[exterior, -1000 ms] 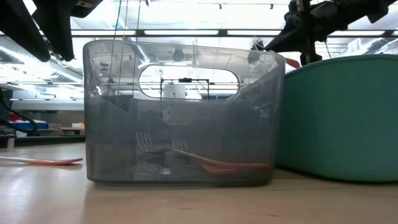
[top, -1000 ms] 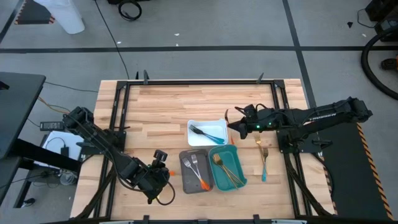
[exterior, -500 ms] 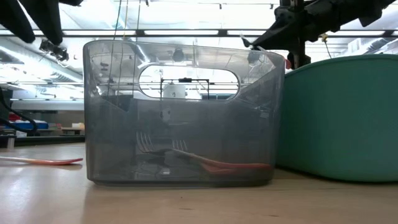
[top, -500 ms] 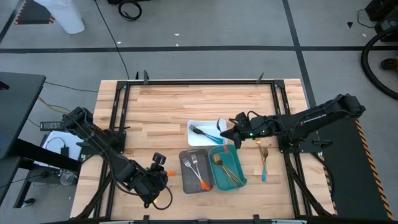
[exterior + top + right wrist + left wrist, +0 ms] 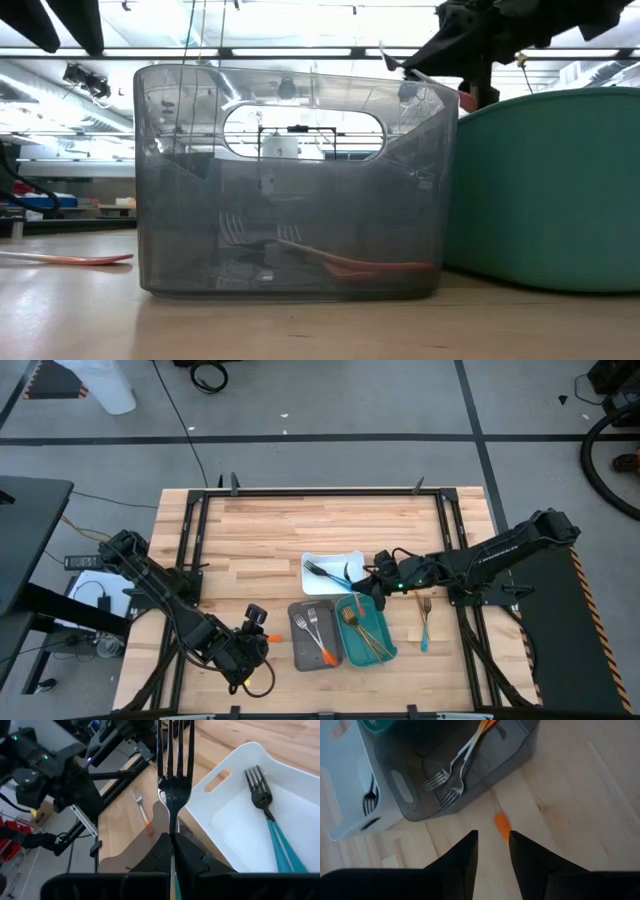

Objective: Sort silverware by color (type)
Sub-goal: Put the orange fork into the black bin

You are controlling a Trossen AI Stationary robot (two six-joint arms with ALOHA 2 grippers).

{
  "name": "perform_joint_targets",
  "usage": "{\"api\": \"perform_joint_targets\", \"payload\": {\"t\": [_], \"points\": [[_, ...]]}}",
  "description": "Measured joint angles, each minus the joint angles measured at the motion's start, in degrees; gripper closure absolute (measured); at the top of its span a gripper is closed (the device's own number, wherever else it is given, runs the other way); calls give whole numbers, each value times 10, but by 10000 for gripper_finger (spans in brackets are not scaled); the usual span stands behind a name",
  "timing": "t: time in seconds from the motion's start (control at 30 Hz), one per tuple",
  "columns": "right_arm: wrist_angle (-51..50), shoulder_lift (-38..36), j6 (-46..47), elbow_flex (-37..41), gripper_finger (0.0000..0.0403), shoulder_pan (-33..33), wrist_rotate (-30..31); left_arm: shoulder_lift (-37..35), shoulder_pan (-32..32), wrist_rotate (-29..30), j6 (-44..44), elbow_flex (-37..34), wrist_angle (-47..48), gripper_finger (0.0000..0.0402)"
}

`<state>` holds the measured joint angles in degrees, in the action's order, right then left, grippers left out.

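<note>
My right gripper hangs over the near edge of the white tray, shut on a dark-tined fork. A teal-handled fork lies in that tray. The grey tray holds two orange-handled forks, and the teal tray holds gold pieces. My left gripper stands open above the table beside the grey tray. An orange-handled fork lies flat on the wood there, its handle showing between my fingers. My right gripper pinches the dark-tined fork between its two fingers just behind the head, at the neck. The fork lies across the fingers, its tines pointing toward the table's far side. It is lifted clear above the trays. The handle sticks out of the gripper on the near side.
Two more pieces, one gold and one with a teal handle, lie on the wood to the right of the teal tray. The three trays stand close together at the table's middle. Bare wood spreads across the far half of the table.
My right gripper has carried the fork toward the table's near edge and slightly left, sinking a little, from the white tray's far right corner to its near edge. The fork stays clamped with its tines toward the table's far side.
</note>
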<state>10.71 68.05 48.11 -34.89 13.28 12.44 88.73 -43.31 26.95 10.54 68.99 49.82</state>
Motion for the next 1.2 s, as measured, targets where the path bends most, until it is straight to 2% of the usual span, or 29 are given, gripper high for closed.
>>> {"api": "perform_joint_targets", "payload": {"t": [0.4,0.83,1.0,1.2], "points": [[-88,116,-39,-158,388,35,14,0,0,11,-51,0,-2,283],[-118,249,-53,-287,387,42,-36,0,1,10,-79,-1,-12,283],[-119,289,-53,-315,387,42,-55,-17,4,8,-102,-57,-83,283],[-121,321,-48,-339,387,43,-69,-74,21,9,-95,-128,-128,283]]}}
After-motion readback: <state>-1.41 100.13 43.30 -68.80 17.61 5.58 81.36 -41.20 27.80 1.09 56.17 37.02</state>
